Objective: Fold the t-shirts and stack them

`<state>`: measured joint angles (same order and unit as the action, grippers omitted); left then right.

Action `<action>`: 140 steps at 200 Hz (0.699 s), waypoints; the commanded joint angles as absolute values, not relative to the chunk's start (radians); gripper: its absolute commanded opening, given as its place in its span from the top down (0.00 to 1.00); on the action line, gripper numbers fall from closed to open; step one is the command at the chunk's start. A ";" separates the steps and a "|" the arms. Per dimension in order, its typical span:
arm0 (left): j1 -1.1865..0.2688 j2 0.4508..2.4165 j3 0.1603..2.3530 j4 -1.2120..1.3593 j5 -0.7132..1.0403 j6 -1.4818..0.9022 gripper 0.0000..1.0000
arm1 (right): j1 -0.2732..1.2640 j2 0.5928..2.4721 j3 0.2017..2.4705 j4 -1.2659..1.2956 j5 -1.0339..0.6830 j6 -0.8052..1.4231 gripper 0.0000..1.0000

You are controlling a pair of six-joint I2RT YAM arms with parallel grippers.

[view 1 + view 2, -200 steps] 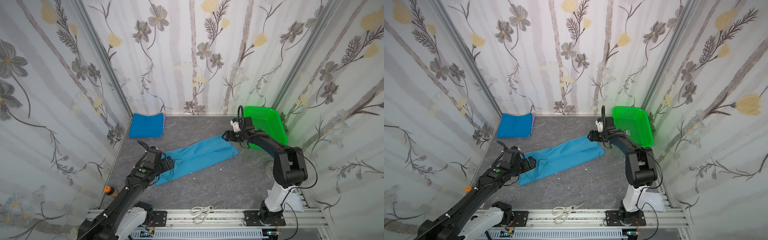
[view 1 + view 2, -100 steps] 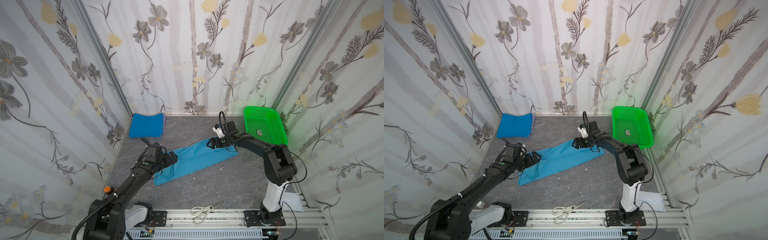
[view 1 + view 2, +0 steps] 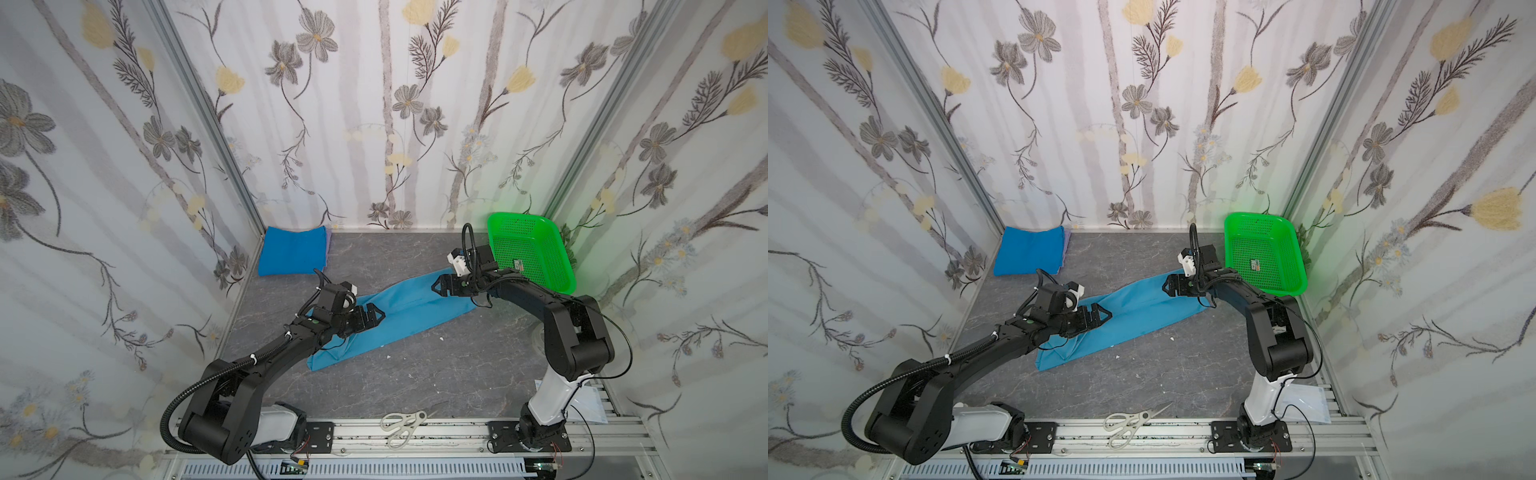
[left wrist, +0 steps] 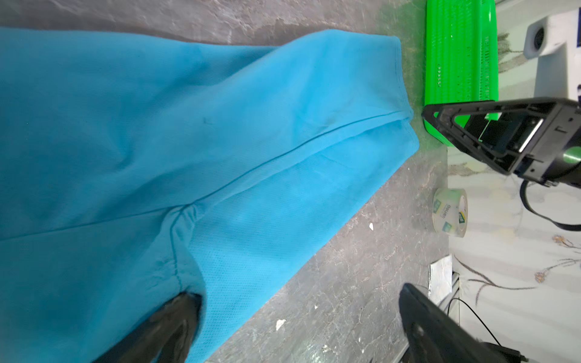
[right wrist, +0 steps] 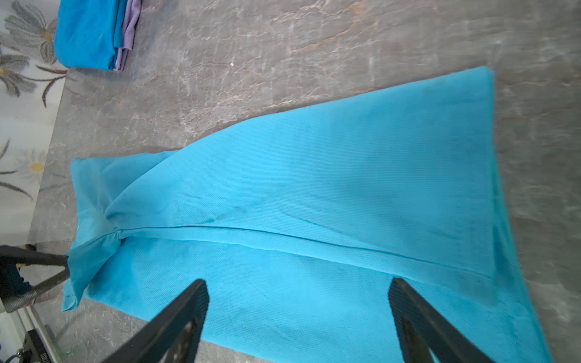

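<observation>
A light sky-blue t-shirt (image 3: 409, 309) (image 3: 1138, 309), folded into a long strip, lies diagonally on the grey table. My left gripper (image 3: 379, 316) (image 3: 1106, 314) stands open over its lower left part. In the left wrist view the left gripper (image 4: 297, 294) has one finger over the t-shirt (image 4: 220, 141) and the other over bare table. My right gripper (image 3: 435, 286) (image 3: 1165, 286) (image 5: 298, 283) is open above the t-shirt's (image 5: 314, 176) far right end, holding nothing. A folded stack (image 3: 291, 251) (image 3: 1030, 251) (image 5: 91, 34), royal blue over lilac, sits at the back left corner.
A bright green basket (image 3: 530, 222) (image 3: 1264, 220) (image 4: 459, 63) stands at the back right, just behind the right arm. White scissors (image 3: 403, 424) (image 3: 1129, 424) lie on the front rail. A clear tape roll (image 4: 449, 215) sits by the right wall. Walls close in on three sides.
The right gripper has swung left from beside the basket to over the shirt's right end and opened a little wider. The left gripper has slid right along the shirt.
</observation>
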<state>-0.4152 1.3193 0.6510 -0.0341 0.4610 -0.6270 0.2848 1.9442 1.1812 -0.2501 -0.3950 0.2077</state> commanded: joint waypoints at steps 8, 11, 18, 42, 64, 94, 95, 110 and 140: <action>-0.423 1.287 0.642 -0.038 0.477 -0.633 0.00 | 0.258 1.928 1.177 -0.230 -0.351 0.230 0.09; -0.421 1.280 0.641 -0.043 0.474 -0.630 0.00 | 0.258 1.928 1.177 -0.231 -0.347 0.230 0.09; -0.414 1.264 0.646 -0.062 0.472 -0.621 0.00 | 0.256 1.927 1.175 -0.234 -0.334 0.233 0.09; -0.374 1.207 0.674 -0.081 0.521 -0.615 0.00 | 0.256 1.924 1.162 -0.226 -0.315 0.245 0.09; -0.409 1.233 0.761 -0.127 0.612 -0.575 0.00 | 0.256 1.918 1.156 -0.215 -0.322 0.247 0.09; -0.474 1.298 0.791 -0.103 0.597 -0.593 0.00 | 0.258 1.908 1.159 -0.212 -0.332 0.249 0.09; -0.475 1.297 0.790 -0.101 0.595 -0.595 0.00 | 0.258 1.907 1.159 -0.212 -0.332 0.249 0.09; -0.463 1.265 0.767 -0.091 0.528 -0.609 0.00 | 0.258 1.909 1.160 -0.215 -0.336 0.247 0.09; -0.355 1.213 0.759 -0.176 0.461 -0.620 0.00 | 0.258 1.925 1.152 -0.209 -0.314 0.258 0.09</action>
<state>-0.4183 1.2232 0.7673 -0.1387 0.5335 -0.5991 0.2581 1.9167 1.1572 -0.2478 -0.3313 0.2451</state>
